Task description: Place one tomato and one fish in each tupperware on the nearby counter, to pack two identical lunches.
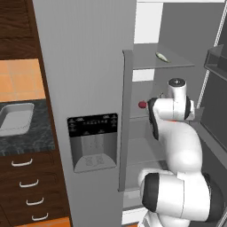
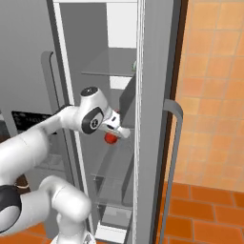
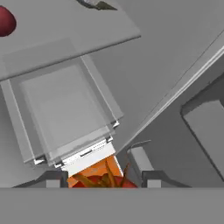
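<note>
My gripper (image 2: 116,132) reaches into the open fridge and is shut on a small red tomato (image 2: 111,138). In the hand view that tomato (image 3: 105,182) sits between the two fingertips of the gripper (image 3: 104,179), which points down. A red tomato (image 1: 142,105) shows just left of my wrist, and my arm hides the gripper there. Another tomato (image 3: 4,21) rests on a shelf, with the tip of a fish (image 3: 98,3) nearby. A slim silver fish (image 1: 162,56) lies on the upper shelf. A grey tupperware (image 1: 15,119) stands on the speckled counter (image 1: 33,139) at the left.
The closed fridge door with its dispenser panel (image 1: 92,142) stands between the counter and the open compartment. The open door (image 2: 162,119) with a long handle is at the right. A clear drawer (image 3: 65,113) lies below my hand. Wood drawers (image 1: 26,186) sit under the counter.
</note>
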